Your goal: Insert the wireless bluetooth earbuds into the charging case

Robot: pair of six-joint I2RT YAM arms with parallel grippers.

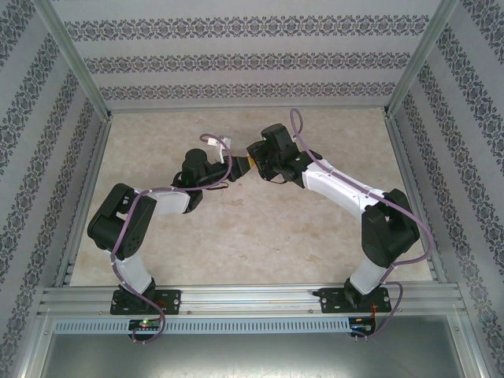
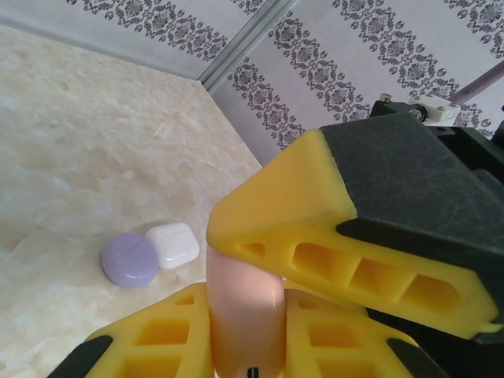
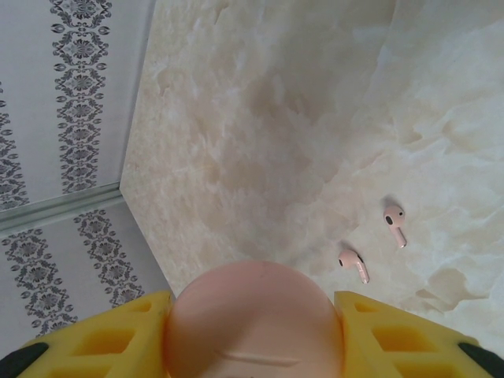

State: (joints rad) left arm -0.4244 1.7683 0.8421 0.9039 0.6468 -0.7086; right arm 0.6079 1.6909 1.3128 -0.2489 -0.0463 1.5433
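A pink charging case (image 2: 244, 315) sits closest, clenched by the left end effector (image 1: 239, 166) and also grasped by the right end effector (image 3: 252, 307), above the far half of the counter (image 1: 260, 236). One pinkish earbud (image 3: 354, 266) and a second earbud (image 3: 395, 225) lie loose on the counter, near each other. A purple case (image 2: 130, 260) touches a white case (image 2: 173, 244).

There are three cases: one pink case (image 2: 244, 315), one round purple case (image 2: 130, 258) and one white case (image 2: 173, 244). There are two pinkish earbuds, the farther earbud (image 3: 394, 224) and the nearer earbud (image 3: 353, 265). There are two robot arms, the left arm (image 1: 118, 224) and the right arm (image 1: 339, 185).
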